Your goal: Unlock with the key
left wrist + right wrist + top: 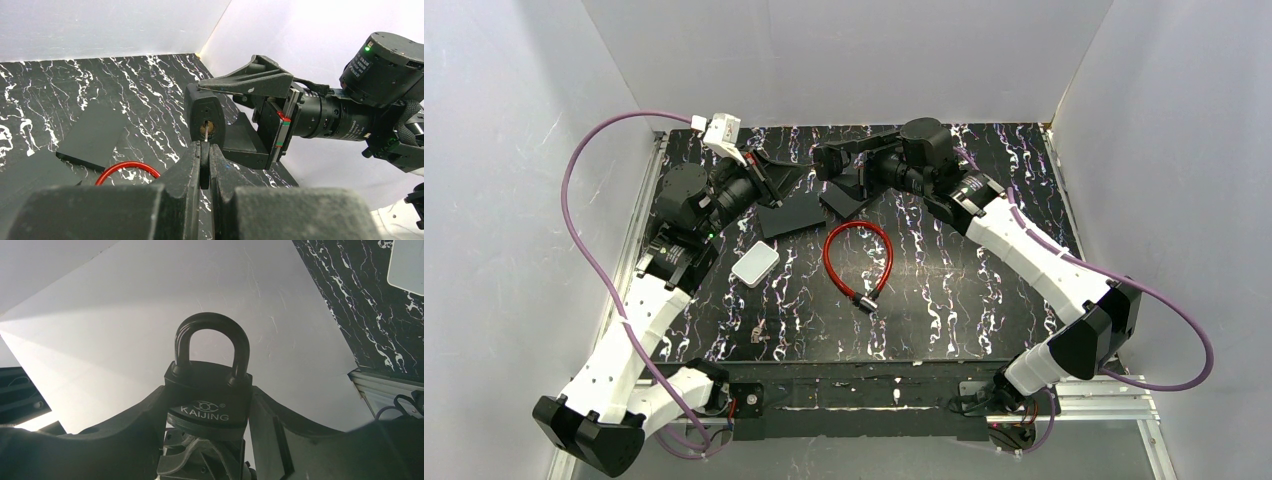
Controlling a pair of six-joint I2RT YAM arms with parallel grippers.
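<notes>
Black padlock (pixel 207 390), red cable loop (pixel 128 164), black tabletop (pixel 984 290) veined white.

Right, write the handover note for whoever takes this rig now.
Left gripper: shut on the key.
Right gripper: clamped on the padlock, held up with its keyhole facing the left arm.
Done: the key is in hand, its tip at or just inside the keyhole.
Left: seat the key fully, turn it, and free the shackle, which looks closed.
</notes>
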